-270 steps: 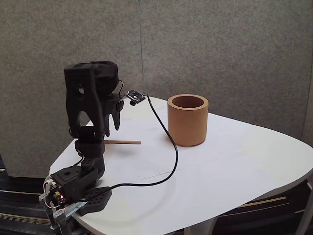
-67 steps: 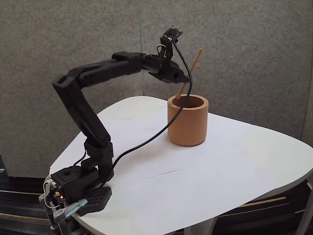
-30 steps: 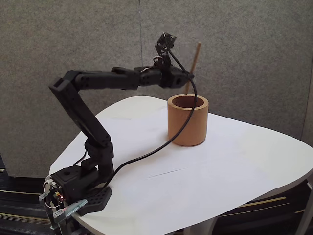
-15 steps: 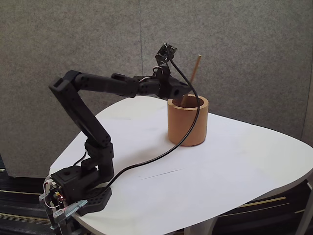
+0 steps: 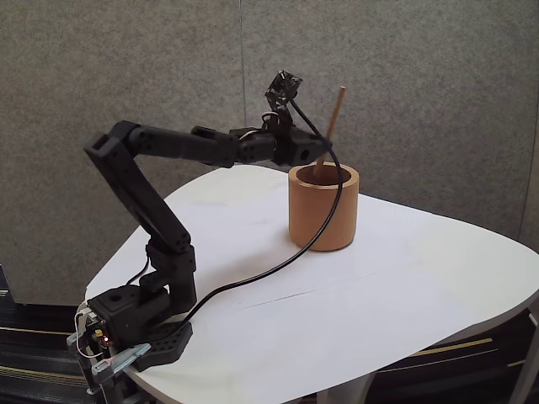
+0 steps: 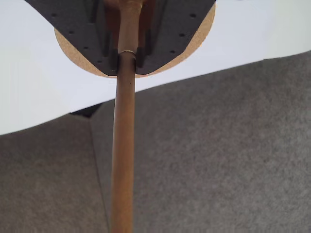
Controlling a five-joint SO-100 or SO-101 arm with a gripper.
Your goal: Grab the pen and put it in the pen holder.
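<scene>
Behind the claw [image 5: 318, 154] stands a grey felt-like wall [image 5: 421, 93] of fabric panels, with one vertical seam running down just left of it in the fixed view. Below the claw spreads a white table [image 5: 404, 286] with rounded edges (a thin seam crosses its top). Under the table's near edge, dark floor [image 5: 34, 349] with pale stripes shows. The light is even and soft.
</scene>
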